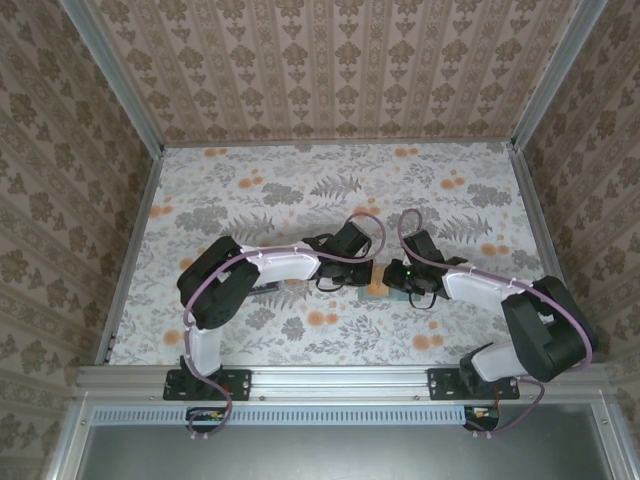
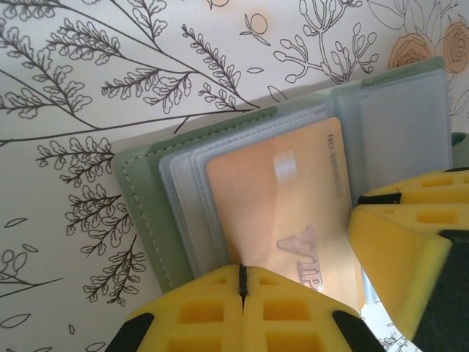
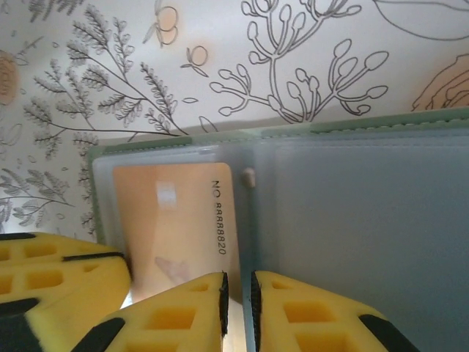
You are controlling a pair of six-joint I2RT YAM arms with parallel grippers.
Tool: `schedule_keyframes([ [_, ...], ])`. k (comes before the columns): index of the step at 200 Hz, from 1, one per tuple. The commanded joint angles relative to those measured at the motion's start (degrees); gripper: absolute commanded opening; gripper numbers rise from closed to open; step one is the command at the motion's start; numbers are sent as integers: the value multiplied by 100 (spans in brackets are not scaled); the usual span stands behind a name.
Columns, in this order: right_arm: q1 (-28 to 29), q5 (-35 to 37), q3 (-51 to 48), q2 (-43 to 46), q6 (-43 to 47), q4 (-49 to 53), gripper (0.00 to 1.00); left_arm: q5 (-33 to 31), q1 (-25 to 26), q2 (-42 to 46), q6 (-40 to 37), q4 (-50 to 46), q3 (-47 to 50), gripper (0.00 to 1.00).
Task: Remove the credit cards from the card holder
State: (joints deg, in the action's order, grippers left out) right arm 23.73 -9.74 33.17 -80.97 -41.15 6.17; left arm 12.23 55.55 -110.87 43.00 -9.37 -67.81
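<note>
One tan-orange credit card (image 2: pixel 282 205) is seen in the one opened card holder (image 2: pixel 139 198), laid flat on the bench (image 1: pixel 250 180) with open room all round, its near edge met by the left hand (image 2: pixel 242 290), pressed shut, and the right hand (image 3: pixel 238 293), barely parted, grip uncertain.

1. We see the left gripper (image 2: pixel 242 293) & right gripper (image 3: pixel 238 301) crowding the card holder (image 2: pixel 139 213), tips just beside each other.
2. Table (image 1: pixel 300 180) open elsewhere; walls (image 1: pixel 330 70) on 3 sides.
</note>
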Motion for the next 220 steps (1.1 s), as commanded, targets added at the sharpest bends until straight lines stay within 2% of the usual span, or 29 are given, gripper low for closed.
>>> schedule_keyframes([
  [1,-49,-127,102,-59,-43,-5,21,-45,61,-158,90,-355,-67,0],
  [85,-266,-711,-144,-79,-155,-408,22,-32,92,-220,103,-460,-145,0],
  [148,-290,-740,-171,-155,-157,-395,19,-29,99,-235,75,-531,-207,0],
  [189,-303,-438,-152,-244,-173,-80,23,-28,98,-251,66,-570,-217,0],
  [220,-315,-501,-192,-142,-166,-78,22,-28,104,-266,53,-613,-242,0],
])
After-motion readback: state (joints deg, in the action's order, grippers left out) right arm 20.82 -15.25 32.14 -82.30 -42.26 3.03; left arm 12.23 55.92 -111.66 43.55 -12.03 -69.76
